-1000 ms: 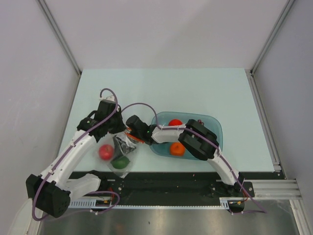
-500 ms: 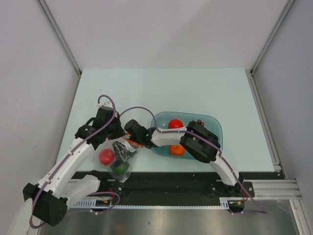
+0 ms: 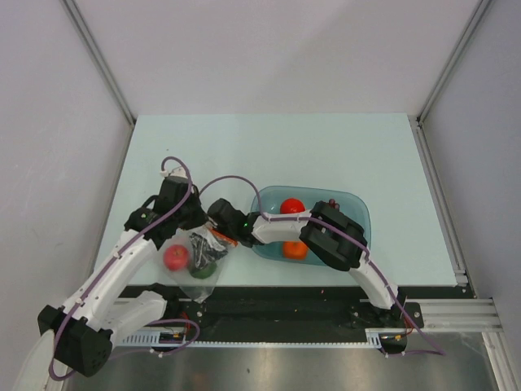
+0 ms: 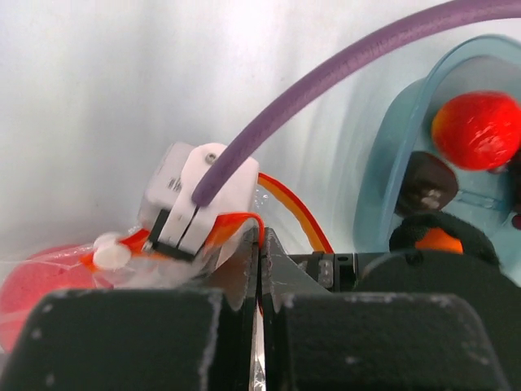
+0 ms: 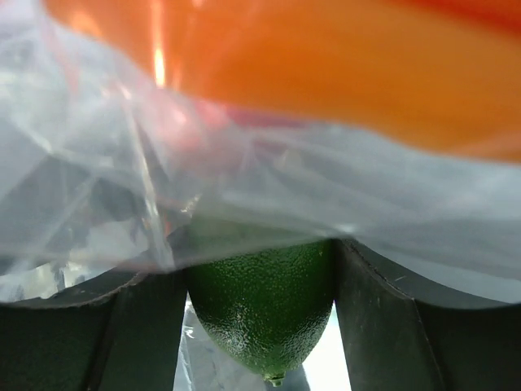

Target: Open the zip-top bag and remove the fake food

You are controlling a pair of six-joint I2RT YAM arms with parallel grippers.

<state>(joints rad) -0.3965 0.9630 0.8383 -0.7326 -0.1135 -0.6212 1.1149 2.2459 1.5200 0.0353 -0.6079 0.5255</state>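
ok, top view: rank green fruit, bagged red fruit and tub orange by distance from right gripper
1. green fruit, in the zip-top bag, just base-side of the right gripper.
2. red fruit, same bag, farther left.
3. orange, in the teal tub, far right.

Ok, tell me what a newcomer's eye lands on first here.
The crinkly zip-top bag at the near left draws the eye, with the left end effector pinched shut on its orange-red strip. A red fruit and a green fruit show through the plastic. Right of it, a teal tub holds a second red fruit and an orange.
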